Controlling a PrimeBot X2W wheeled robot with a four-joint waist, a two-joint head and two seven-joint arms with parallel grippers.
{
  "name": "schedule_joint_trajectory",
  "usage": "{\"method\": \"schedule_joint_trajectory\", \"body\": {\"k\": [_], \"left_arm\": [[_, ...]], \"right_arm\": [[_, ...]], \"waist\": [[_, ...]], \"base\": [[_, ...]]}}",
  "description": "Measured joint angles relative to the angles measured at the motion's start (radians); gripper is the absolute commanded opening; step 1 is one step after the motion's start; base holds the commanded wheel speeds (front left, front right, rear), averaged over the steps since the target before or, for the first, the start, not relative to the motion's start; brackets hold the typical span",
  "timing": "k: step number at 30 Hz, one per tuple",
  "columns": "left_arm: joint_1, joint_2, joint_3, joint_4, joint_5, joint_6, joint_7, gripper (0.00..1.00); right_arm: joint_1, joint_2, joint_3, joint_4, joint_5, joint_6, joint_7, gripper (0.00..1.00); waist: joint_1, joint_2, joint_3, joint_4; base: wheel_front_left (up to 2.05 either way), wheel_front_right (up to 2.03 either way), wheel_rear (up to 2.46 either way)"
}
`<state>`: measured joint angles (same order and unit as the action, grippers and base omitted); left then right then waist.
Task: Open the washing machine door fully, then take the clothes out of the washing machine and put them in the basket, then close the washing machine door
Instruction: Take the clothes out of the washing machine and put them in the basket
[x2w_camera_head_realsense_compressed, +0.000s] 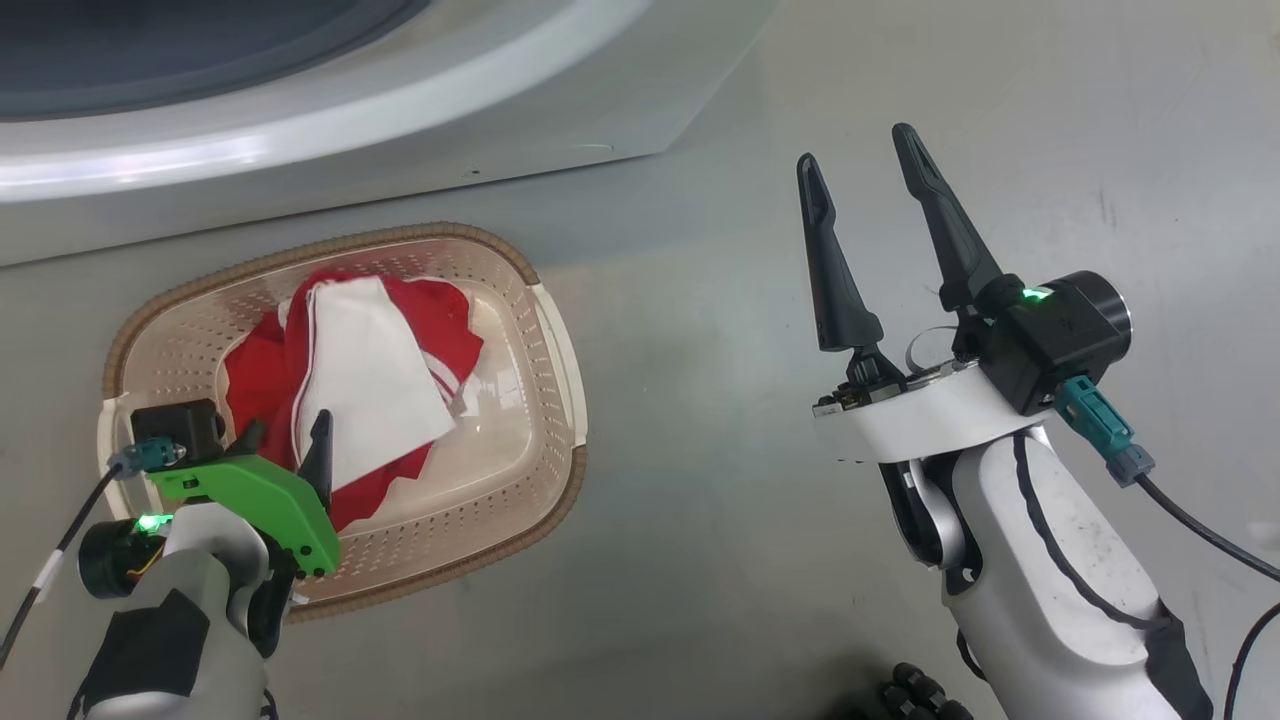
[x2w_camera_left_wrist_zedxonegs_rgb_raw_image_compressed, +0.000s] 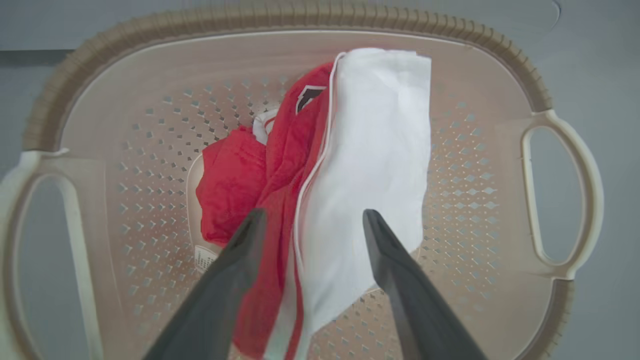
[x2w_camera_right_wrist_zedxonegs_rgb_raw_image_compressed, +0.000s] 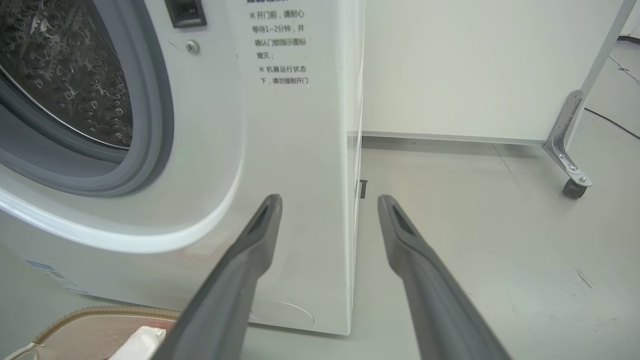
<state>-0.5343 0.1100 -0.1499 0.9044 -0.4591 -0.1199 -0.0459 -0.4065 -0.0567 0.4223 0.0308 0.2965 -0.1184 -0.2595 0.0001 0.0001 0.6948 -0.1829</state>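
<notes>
Lying heaped in the basket (x2w_camera_head_realsense_compressed: 520, 290) on the floor (x2w_camera_head_realsense_compressed: 700, 450), the clothes (x2w_camera_head_realsense_compressed: 370, 390) sit under the left end effector (x2w_camera_head_realsense_compressed: 287, 425), fingers parted. The right end effector (x2w_camera_head_realsense_compressed: 855, 145) hangs spread wide nearby, facing the washing machine (x2w_camera_right_wrist_zedxonegs_rgb_raw_image_compressed: 290, 150).

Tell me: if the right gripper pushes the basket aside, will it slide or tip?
Probably slides: thin perforated plastic basket on smooth grey floor looks light. Unlikely to tip, being wide and shallow. The clothes inside likely add little weight.

Clothes (x2w_camera_head_realsense_compressed: 360, 390) lie in the basket (x2w_camera_head_realsense_compressed: 400, 233), on the floor (x2w_camera_head_realsense_compressed: 720, 450) just before the washing machine (x2w_camera_head_realsense_compressed: 400, 100); left gripper (x2w_camera_head_realsense_compressed: 287, 430) above it, right gripper (x2w_camera_head_realsense_compressed: 856, 150) well to its right.
</notes>
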Motion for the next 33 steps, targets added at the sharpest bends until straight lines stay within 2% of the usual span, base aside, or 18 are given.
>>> {"method": "schedule_joint_trajectory", "body": {"k": [14,21,33], "left_arm": [[0.000,-0.027,0.005,0.029,-0.003,0.000,-0.164,1.00],[0.009,-0.034,0.015,0.019,-0.003,0.000,-0.195,1.00],[0.072,-0.035,0.026,-0.151,0.025,0.003,-0.205,1.00]], "right_arm": [[0.001,0.000,-0.033,0.067,0.000,0.000,0.000,1.00],[0.037,-0.001,-0.072,0.113,-0.001,0.000,0.000,1.00],[0.110,-0.005,-0.095,0.154,0.000,0.003,0.000,1.00]], "waist": [[0.0000,0.0000,-0.107,0.044],[-0.0001,0.0000,-0.182,0.082],[-0.0002,0.0000,-0.332,0.144]], "base": [[0.00,0.00,0.00],[0.00,0.00,0.00],[0.00,0.00,0.00]]}}
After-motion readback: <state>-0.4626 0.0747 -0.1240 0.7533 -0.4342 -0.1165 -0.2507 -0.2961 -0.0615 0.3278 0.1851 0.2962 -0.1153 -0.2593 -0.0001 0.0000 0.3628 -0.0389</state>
